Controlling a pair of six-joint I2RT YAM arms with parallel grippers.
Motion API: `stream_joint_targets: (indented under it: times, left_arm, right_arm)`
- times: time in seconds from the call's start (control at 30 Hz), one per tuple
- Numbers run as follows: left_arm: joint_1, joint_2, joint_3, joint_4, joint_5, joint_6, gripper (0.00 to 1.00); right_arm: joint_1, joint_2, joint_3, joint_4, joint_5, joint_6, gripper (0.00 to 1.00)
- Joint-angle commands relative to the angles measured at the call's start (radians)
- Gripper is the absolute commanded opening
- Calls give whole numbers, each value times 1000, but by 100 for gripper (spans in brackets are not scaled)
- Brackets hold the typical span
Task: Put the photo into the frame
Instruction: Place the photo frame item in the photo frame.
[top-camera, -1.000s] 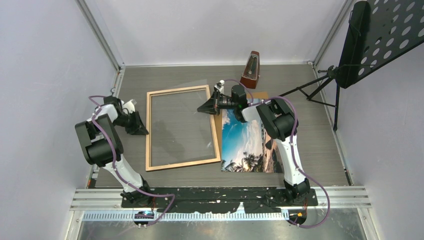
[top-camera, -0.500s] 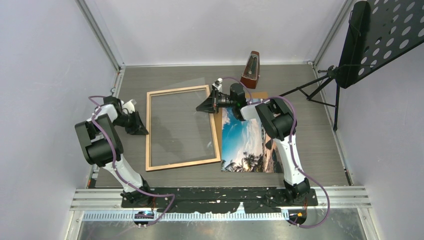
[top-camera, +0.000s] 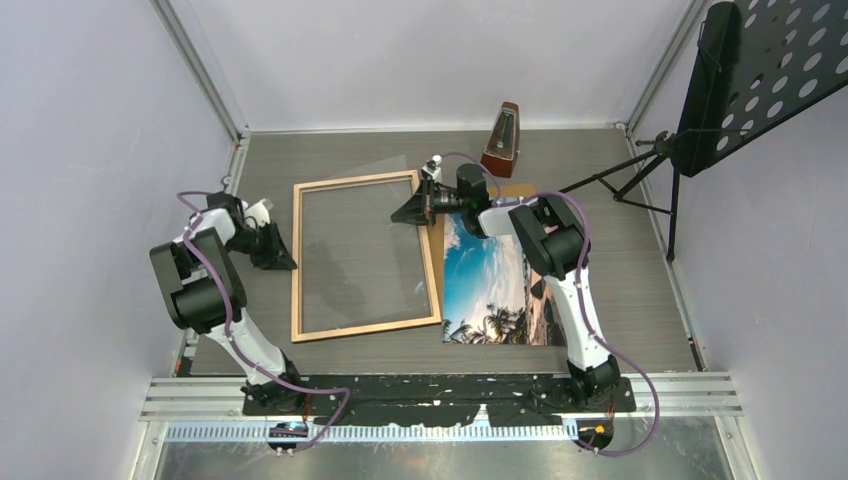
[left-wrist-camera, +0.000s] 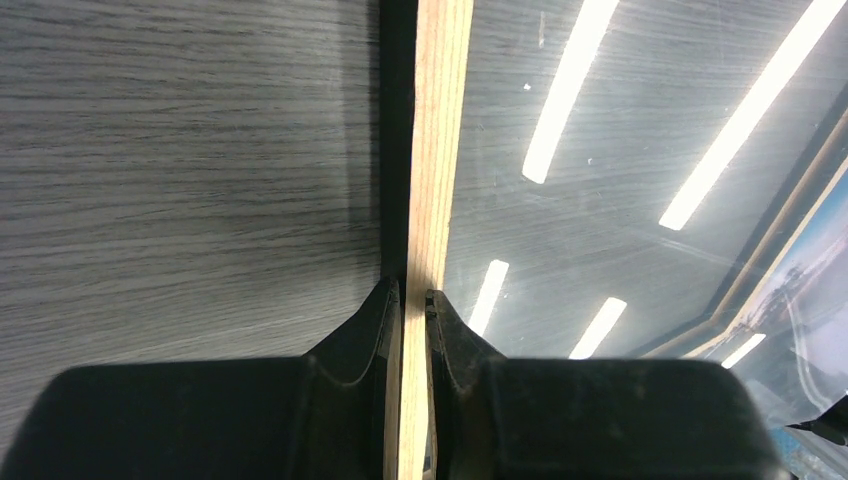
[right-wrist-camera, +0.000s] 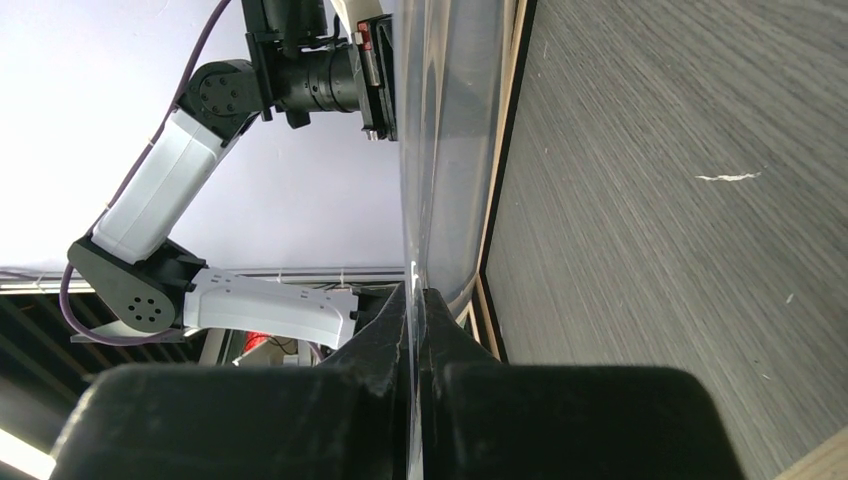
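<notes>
The frame (top-camera: 365, 327) lies flat, wood-coloured rear face up, left of the table's middle. My left gripper (top-camera: 291, 262) is shut on its left border (left-wrist-camera: 432, 150), one finger on each side of the strip (left-wrist-camera: 412, 297). My right gripper (top-camera: 398, 217) is over the frame's far right corner, shut on the edge of the clear pane (right-wrist-camera: 440, 150), which stands tilted up from the frame (right-wrist-camera: 497, 200). Beside the frame on the right lies the photo (top-camera: 490, 280), beach side up, with nothing gripping it.
A brown hardboard backing sheet (top-camera: 517, 190) sticks out from under the photo's far end. A metronome (top-camera: 501, 140) stands behind it. A black perforated music stand (top-camera: 745, 70) on a tripod fills the far right corner. Walls enclose the table on three sides.
My right gripper has barely moved, with the pane's edge in it. The left gripper and the frame have stayed put.
</notes>
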Motion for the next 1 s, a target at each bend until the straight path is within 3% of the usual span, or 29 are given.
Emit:
stream_joint_targets:
  times: [0.0, 0.97]
  left_arm:
    - [4, 5, 20, -15, 30, 25, 12]
    - [4, 15, 21, -18, 34, 25, 11]
  right_arm:
    - [11, 1, 47, 2, -23, -37, 6]
    - [16, 29, 96, -51, -44, -76, 6]
